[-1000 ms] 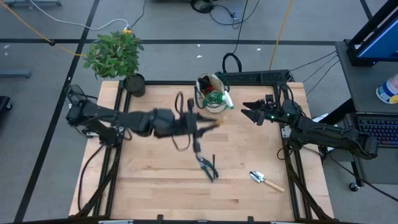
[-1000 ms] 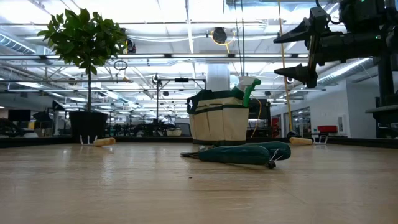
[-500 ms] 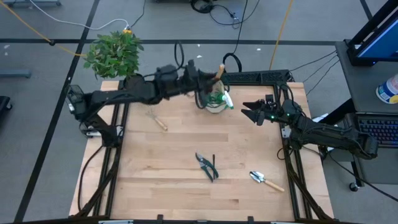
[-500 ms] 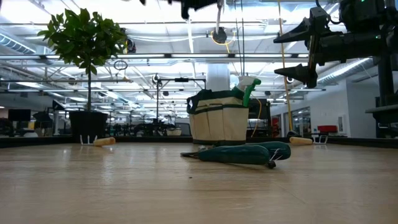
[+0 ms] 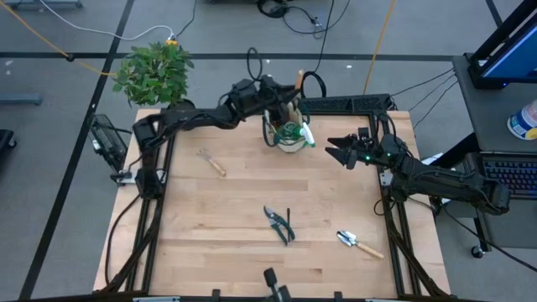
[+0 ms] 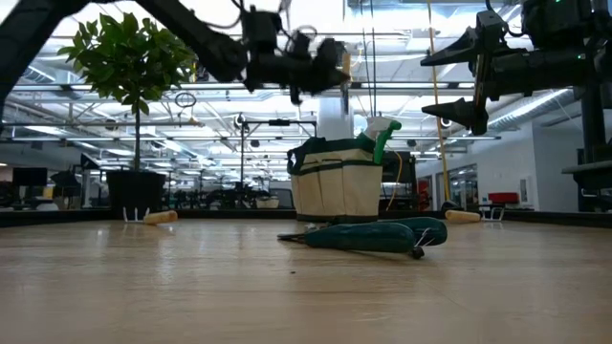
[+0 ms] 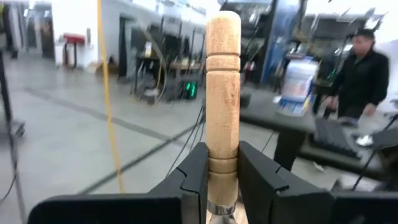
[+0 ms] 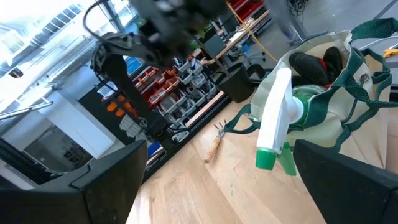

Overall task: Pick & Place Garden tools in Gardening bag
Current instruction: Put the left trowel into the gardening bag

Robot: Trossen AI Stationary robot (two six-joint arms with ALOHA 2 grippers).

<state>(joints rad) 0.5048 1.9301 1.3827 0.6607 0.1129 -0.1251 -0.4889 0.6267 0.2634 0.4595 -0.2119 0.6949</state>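
The beige gardening bag (image 5: 285, 127) with green trim stands at the table's far middle; it also shows in the low view (image 6: 335, 191). The green spray bottle (image 5: 295, 132) with its white trigger (image 8: 277, 115) sticks out of its mouth. My left gripper (image 5: 281, 99) is above the bag, shut on a wooden-handled tool (image 7: 222, 93) whose metal end is hidden. My right gripper (image 5: 340, 152) is open and empty to the right of the bag, raised above the table (image 6: 459, 81). Pruning shears (image 5: 279, 223), a trowel (image 5: 359, 243) and a small fork (image 5: 211, 161) lie flat on the table. My left gripper pinches the wooden handle near its metal-end collar (image 7: 222, 167) between its two fingers (image 7: 194, 177), which lie across the handle. The arm comes from the table's left. The tool is lifted clear above the bag's mouth, its free wooden end (image 5: 299, 82) sticking out past the fingers.
A leafy plant (image 5: 155, 71) in a black pot (image 5: 181, 114) stands at the far left corner. A dark thing (image 8: 311, 62) lies inside the bag. A person (image 7: 364, 68) stands in the room beyond the table.
My left gripper has gone quickly from the table's middle down and toward the far edge, carrying the wooden-handled tool, and now hangs over the bag. The small fork that the arm covered now shows on the left. My right gripper has kept still.
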